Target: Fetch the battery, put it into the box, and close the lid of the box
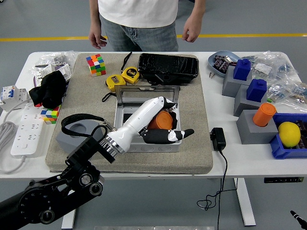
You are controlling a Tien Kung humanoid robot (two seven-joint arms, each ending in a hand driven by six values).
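Head view: left robot hand [165, 134] is over the open grey box [147, 125], fingers curled around an orange cylindrical battery [161, 120] held inside the box opening; black fingertips stick out past the box's right front corner toward 3 o'clock. The arm hides most of the box interior, so can't tell if the battery touches the bottom. Clear lid [147, 95] stands upright at the box's 12 o'clock edge. Grey block [68, 138] at 9 o'clock of the box is partly hidden behind the arm and a cable loop. Only a fingertip of the right hand is visible, at the bottom right corner. Counts on the surface [240, 158]: two tape measures [122, 77] just beyond the lid, two Rubik's cubes, one at 11 o'clock [96, 64], one at 9 o'clock [50, 115] just below a black cloth [48, 89]; one black tray [168, 68] at 12 o'clock; three grey blocks [256, 128] on the right, two topped blue, one orange; one lemon [289, 133] in a blue bin cut off at the right edge. A person [139, 21] stands at the far side, cut off above the chest, both hands hanging free.
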